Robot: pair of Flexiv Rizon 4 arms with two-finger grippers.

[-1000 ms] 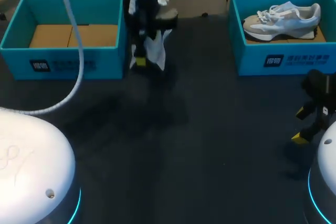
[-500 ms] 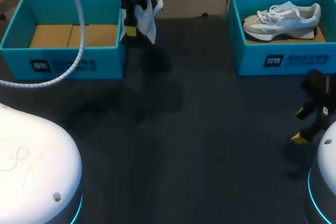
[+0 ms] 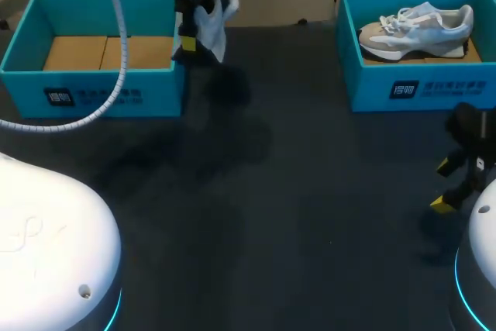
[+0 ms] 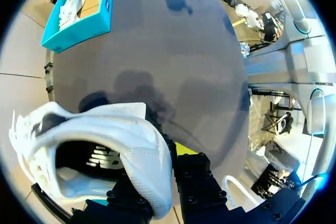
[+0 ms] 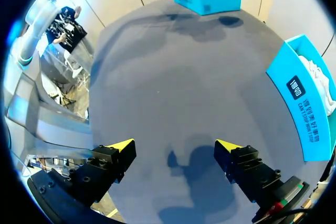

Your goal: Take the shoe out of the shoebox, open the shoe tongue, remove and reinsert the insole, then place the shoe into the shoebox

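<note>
L gripper: jaws pinching the heel end of a white shoe. One yellow tip shows beside the shoe in the L wrist view; the other is hidden behind it. Shoe hangs off the table, opening toward the wrist cam, dark lining visible. In head view it sits near the table's far edge, just beside the R wall of the left box.

Vs 1 s ago: L arm w/ shoe was nearer and lower, further out from the box. By 0.5 s ago it had gone up and toward the far edge. Since then only a slight shift toward the left box.

R gripper: jaws spread wide, nothing between, over bare table at the R edge. No change across frames.

Right box at far R corner holds a second shoe, grey and white, lying on its side. Unchanged.
</note>
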